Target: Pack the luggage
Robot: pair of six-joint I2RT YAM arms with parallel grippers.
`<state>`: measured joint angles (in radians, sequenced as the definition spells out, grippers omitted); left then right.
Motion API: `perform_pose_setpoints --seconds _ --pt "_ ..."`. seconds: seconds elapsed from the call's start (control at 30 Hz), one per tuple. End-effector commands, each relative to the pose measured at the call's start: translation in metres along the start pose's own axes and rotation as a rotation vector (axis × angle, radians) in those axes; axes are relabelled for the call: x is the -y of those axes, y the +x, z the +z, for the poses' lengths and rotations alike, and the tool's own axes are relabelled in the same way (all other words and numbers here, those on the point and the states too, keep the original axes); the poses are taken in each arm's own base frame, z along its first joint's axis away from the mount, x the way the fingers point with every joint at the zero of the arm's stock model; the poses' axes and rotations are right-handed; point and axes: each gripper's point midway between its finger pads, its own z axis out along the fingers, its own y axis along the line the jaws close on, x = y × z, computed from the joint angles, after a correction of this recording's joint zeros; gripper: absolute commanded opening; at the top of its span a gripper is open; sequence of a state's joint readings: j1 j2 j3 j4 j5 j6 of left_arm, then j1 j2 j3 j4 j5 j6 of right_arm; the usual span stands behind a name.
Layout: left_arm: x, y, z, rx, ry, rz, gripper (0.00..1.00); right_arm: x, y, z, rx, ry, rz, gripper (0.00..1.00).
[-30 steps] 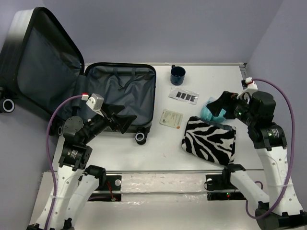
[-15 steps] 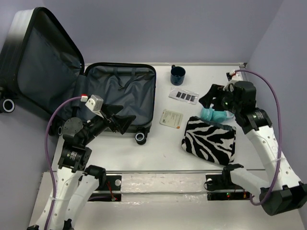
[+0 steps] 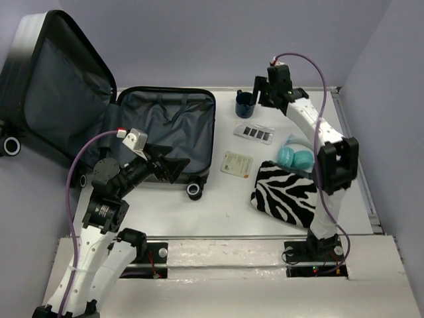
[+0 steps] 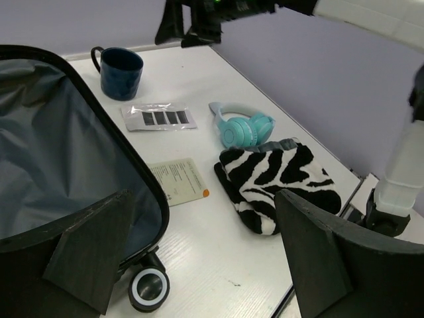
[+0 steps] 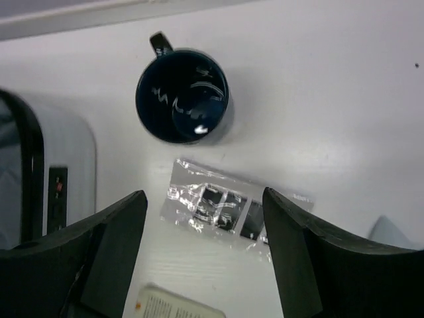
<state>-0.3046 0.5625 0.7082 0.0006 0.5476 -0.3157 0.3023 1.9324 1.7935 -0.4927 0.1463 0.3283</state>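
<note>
At the near edge of a white table (image 3: 218, 212), two white arm bases side by side. Just beyond them on the left, the left gripper (image 3: 173, 163): black fingers spread wide, nothing between them, hovering over the near rim of the luggage (image 3: 173, 122). Luggage lying open on the table's left half, dark grey lining facing up and bare. Lid (image 3: 59, 79) raised and leaning back past the table's far-left corner. One black wheel (image 3: 193, 190) at the near right corner of the shell.

To the right, at much the same depth, a zebra-striped pouch (image 3: 289, 193) flat on the table, well apart from the luggage. Between the two, a small pale card (image 3: 236, 163). Teal headphones (image 3: 293, 158) touching the pouch's far edge, or perhaps only just beside it.

Farther back, a clear packet (image 3: 254, 132) with dark rectangles inside. Beyond that, near the back wall, a dark blue mug (image 3: 245, 103), upright. Above mug and packet, the right gripper (image 5: 204, 199) on an arm stretched far forward, fingers parted wide and empty.
</note>
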Motion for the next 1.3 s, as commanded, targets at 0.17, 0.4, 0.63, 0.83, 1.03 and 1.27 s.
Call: perform_pose_setpoints --seconds 0.17,0.4,0.63,0.83,1.03,1.27 --pt "-0.005 0.006 0.01 -0.033 -0.001 0.002 0.99 -0.001 -0.063 0.098 0.151 0.127 -0.007 0.75" --pt "-0.011 0.006 0.013 -0.036 -0.025 0.001 0.99 0.014 -0.038 0.141 0.116 0.148 -0.017 0.71" --pt "-0.013 0.006 0.012 -0.034 -0.03 0.001 0.99 0.018 0.003 0.167 0.038 0.145 0.004 0.46" --pt "-0.012 0.006 0.012 -0.032 -0.028 0.001 0.99 0.017 0.004 0.176 0.068 0.145 0.061 0.07" --pt "-0.013 0.004 0.011 -0.025 -0.037 0.006 0.99 0.005 -0.065 0.156 0.29 0.122 0.184 0.07" --pt "-0.024 -0.006 0.008 0.019 -0.117 0.008 0.99 -0.077 -0.143 0.012 0.552 -0.151 0.106 0.07"
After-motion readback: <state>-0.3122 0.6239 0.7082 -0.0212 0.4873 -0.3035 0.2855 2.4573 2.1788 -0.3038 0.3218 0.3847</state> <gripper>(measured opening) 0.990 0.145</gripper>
